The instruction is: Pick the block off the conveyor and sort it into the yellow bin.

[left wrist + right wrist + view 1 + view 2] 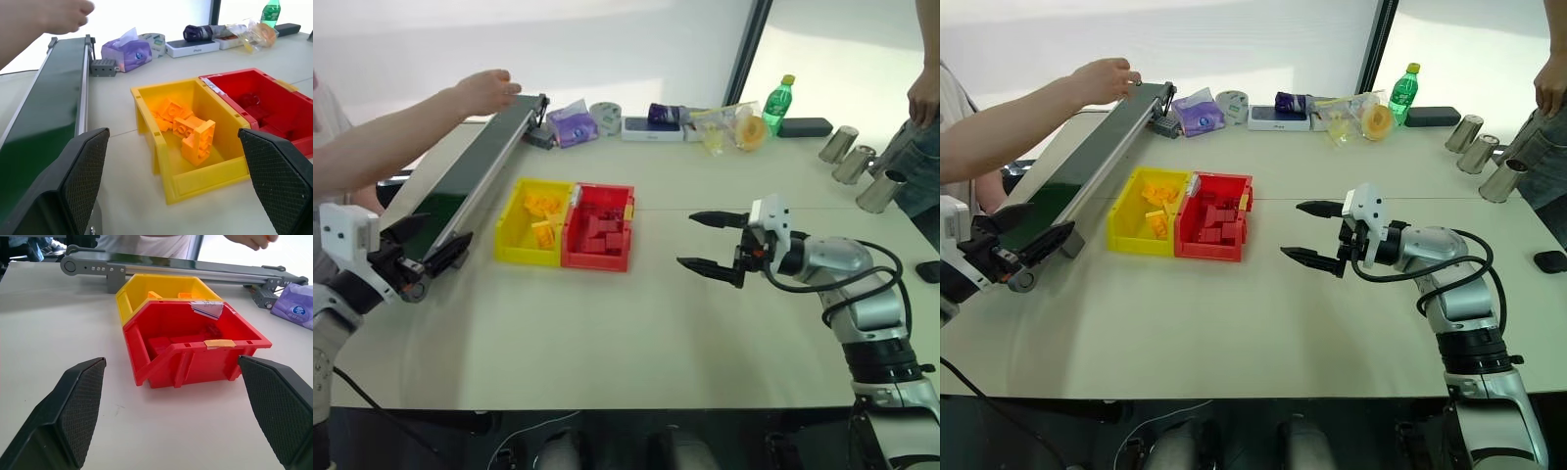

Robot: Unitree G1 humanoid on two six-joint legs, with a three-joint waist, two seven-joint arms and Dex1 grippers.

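Holding orange bricks (188,134), yellow bin (509,238) adjoins brick-filled red bin (597,257); both jaws gape empty.

The person's hand (487,91) covers the far end of the conveyor (460,186) — it holds an orange block. A second person (925,93) is cut off at the right edge — only an arm and part of the legs show.

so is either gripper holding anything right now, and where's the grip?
Nothing is held. The left gripper, by the near end of the conveyor, and the right gripper, over bare table, both have open, empty jaws.
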